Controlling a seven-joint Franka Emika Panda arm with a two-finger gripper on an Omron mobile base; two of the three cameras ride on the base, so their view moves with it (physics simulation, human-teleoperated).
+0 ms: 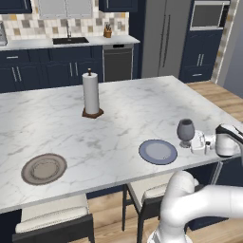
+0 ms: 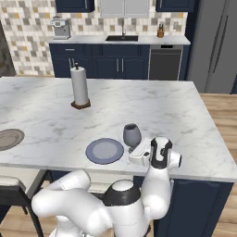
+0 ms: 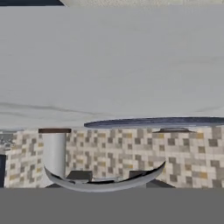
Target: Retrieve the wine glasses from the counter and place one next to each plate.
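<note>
A smoky wine glass (image 1: 185,131) (light, thin-stemmed, fragile) stands near the counter's front edge beside the bluish plate (image 1: 158,152), jaws clamped low on it.

Two rear base views share the island (image 1: 118,123); hand view rolled, close

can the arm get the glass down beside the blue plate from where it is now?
Probably yes. The gripper holds the wine glass upright just right of the bluish plate, and the bare island top there looks free.
</note>
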